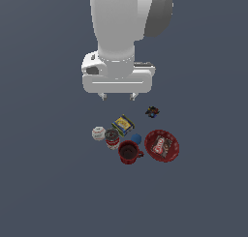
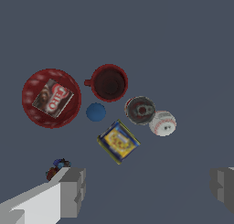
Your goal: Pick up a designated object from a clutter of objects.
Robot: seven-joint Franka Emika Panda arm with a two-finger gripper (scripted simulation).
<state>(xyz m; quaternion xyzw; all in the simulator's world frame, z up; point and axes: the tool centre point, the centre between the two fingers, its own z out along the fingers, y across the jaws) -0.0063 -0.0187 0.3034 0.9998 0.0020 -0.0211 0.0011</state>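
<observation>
Spread wide, the jaws of the gripper (image 1: 116, 96) hang above the tabletop (image 1: 43, 183), holding nothing. Below lies the yellow-blue box (image 1: 123, 125), then the red-white can (image 1: 112, 139), upright mid-clutter. Crowding it are the white ball (image 1: 98, 133), touching or nearly so, the red mug (image 1: 129, 152) and the blue ball (image 1: 136, 139). Beyond sits the red bowl (image 1: 162, 145); the tiny dark piece (image 1: 152, 112) lies apart. Both views show the can's grey top (image 2: 140, 110) and the packet (image 2: 52, 98) in the bowl.
</observation>
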